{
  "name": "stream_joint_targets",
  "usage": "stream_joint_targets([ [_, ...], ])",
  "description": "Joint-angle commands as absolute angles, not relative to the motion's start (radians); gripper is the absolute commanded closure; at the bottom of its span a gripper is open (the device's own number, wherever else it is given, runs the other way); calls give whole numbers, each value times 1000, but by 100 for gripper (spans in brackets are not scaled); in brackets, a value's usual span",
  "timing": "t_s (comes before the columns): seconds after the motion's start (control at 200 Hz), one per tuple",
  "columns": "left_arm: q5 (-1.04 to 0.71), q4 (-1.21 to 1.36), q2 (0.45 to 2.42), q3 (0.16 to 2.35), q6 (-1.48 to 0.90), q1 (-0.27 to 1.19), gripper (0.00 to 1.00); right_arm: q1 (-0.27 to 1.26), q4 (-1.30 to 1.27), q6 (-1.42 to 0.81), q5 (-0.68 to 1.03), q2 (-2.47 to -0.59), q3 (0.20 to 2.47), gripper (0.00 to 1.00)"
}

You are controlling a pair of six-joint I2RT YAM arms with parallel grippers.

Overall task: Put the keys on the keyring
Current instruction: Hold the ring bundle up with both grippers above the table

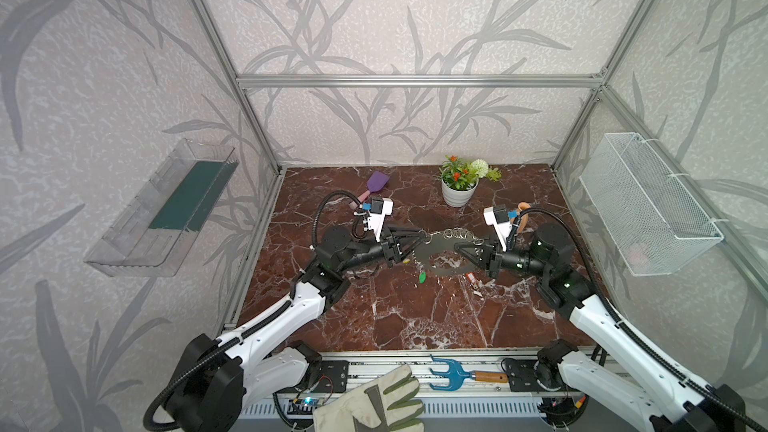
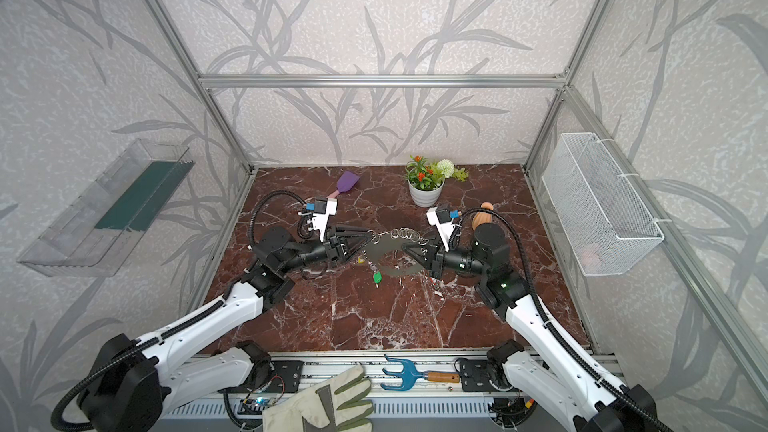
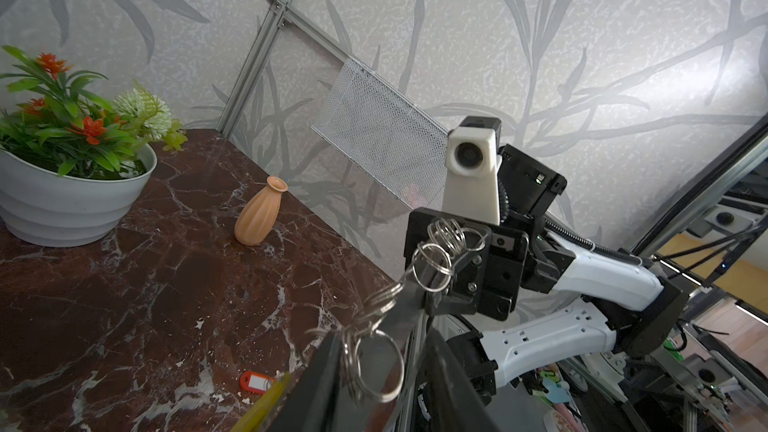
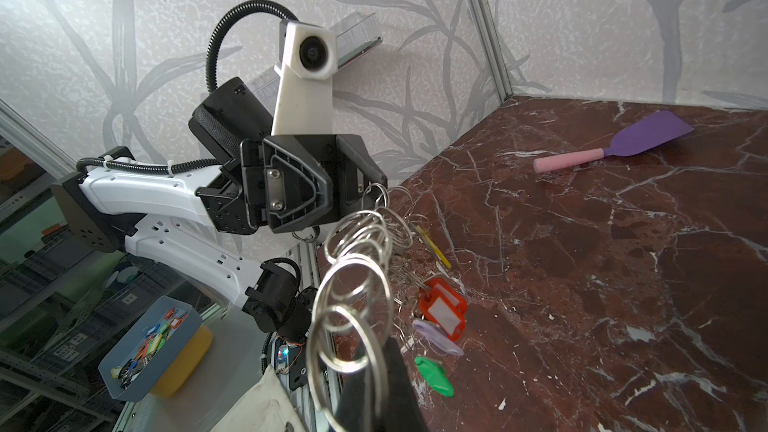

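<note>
The keyring (image 1: 440,245), a flat grey C-shaped band fringed with silver rings (image 4: 361,251), hangs between my two grippers above the marble table in both top views. My right gripper (image 1: 460,248) is shut on its right side, also seen in the right wrist view (image 4: 376,351). My left gripper (image 1: 422,236) is at the band's other end. Its jaws stand a little apart, with one silver ring (image 3: 374,363) and the band's end between them. Whether they press on it I cannot tell. A yellow key (image 3: 262,405) hangs beside the left jaws. Red (image 4: 442,311), lilac (image 4: 436,336) and green (image 4: 434,376) keys sit below the rings.
A potted plant (image 1: 459,184) and a purple spatula (image 1: 376,182) stand at the back. An orange vase (image 3: 259,218) is behind the right wrist. A wire basket (image 1: 648,205) hangs on the right wall and a clear shelf (image 1: 166,209) on the left. A glove (image 1: 374,405) and a blue hand fork (image 1: 453,374) lie on the front rail.
</note>
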State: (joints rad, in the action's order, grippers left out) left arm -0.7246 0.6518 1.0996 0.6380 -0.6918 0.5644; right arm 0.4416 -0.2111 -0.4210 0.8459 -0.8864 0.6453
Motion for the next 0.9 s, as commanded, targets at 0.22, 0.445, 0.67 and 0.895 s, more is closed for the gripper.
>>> stream_joint_targets([
  [0.22, -637, 458, 1057, 684, -690, 589, 79, 452, -244, -410, 842, -856, 644, 100],
  [0.445, -629, 418, 1006, 674, -693, 591, 79, 453, -230, -398, 827, -858, 644, 100],
  [0.67, -622, 379, 976, 671, -692, 591, 84, 453, -228, -398, 822, -855, 643, 100],
  [0.895, -620, 367, 977, 671, -699, 592, 85, 457, -242, -406, 822, -853, 638, 100],
])
